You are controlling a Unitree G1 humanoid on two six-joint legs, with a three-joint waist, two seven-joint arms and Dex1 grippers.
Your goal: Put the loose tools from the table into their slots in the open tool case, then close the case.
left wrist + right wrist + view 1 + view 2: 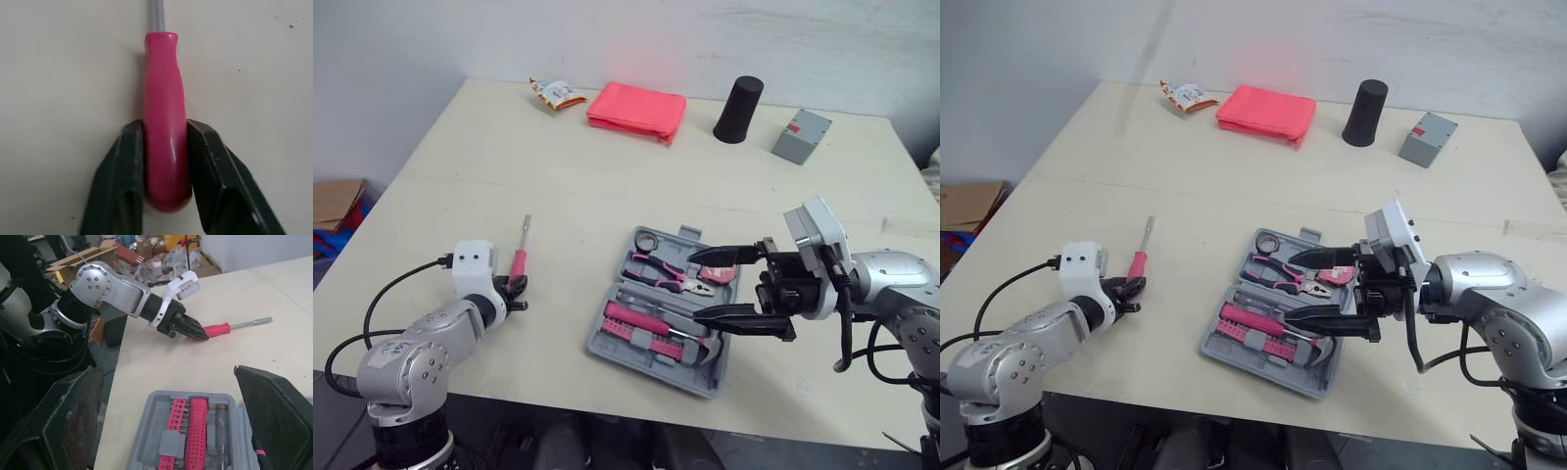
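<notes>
Left jaws clamped on screwdriver (518, 264) handle, flat on table (558, 176), left of case (597, 338). Right jaws wide open over case. Lift level; align shaft with its slot before lowering.

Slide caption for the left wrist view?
Left gripper clamped on the pink screwdriver handle, tool lying flat on the beige table.

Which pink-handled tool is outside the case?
The screwdriver, lying on the table left of the tool case, with the left gripper fingers shut on its handle. The pliers and other pink tools sit inside the case.
</notes>
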